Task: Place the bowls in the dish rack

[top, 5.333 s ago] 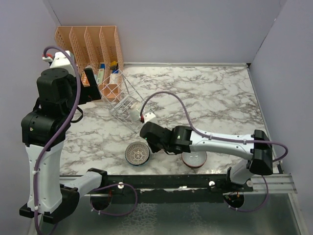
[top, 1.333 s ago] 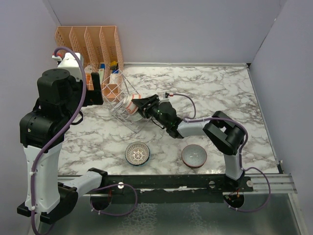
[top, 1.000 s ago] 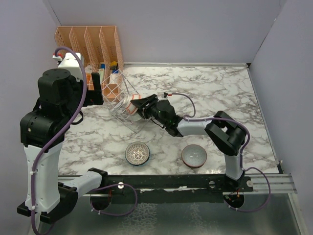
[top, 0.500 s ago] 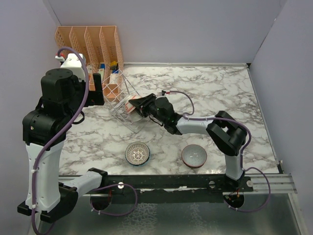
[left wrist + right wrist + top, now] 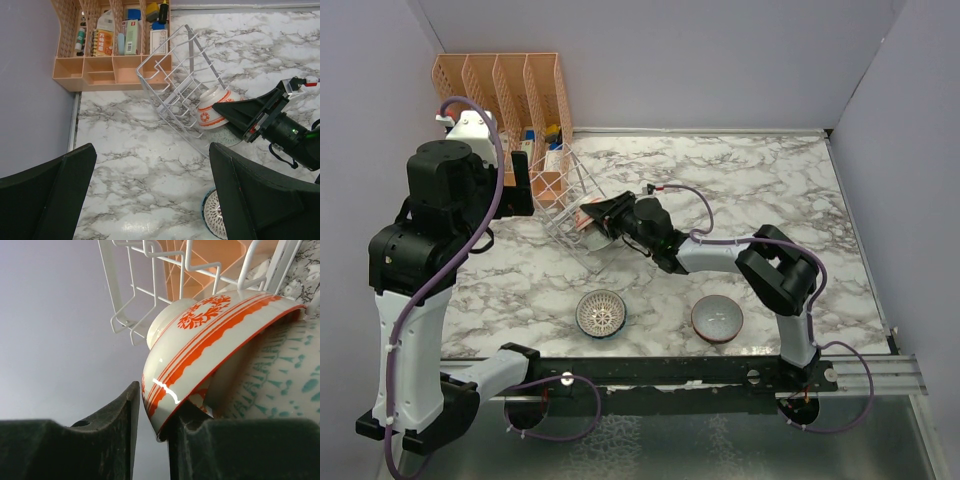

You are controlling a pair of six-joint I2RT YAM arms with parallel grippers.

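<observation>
At the far left of the bench (image 5: 750,190), up against the orange organizer (image 5: 505,95), the dish rack (image 5: 172,92) is leaning at a tilt, with its open side facing right. That's why I'm reaching in low and nearly level with my right arm, so the bowl goes in sideways through the mouth and not down from above.

My right jaws are pinching the red-rimmed bowl (image 5: 200,340) by its rim, one finger inside and one outside. I'm holding it on edge, foot pointing into the wires. A rim grip suits this, I think: it leaves the bowl's body free to slide between the wires.

The bowl is sitting right at the rack's lower lip, and it's nesting against the leaf-patterned bowl (image 5: 280,370) just behind it. I can't tell whether its weight is resting on the wires yet.

My left jaws are spread wide and holding nothing. They're hanging high above the near-left bench, looking down on the rack and staying out of the way.

Two bowls are waiting near the front edge, well apart from the rack: the lattice bowl (image 5: 601,313) and, to its right, the pale green bowl (image 5: 717,319). So I reckon I'm about halfway. With the rack tilted, the risk is a bowl rolling back out.
</observation>
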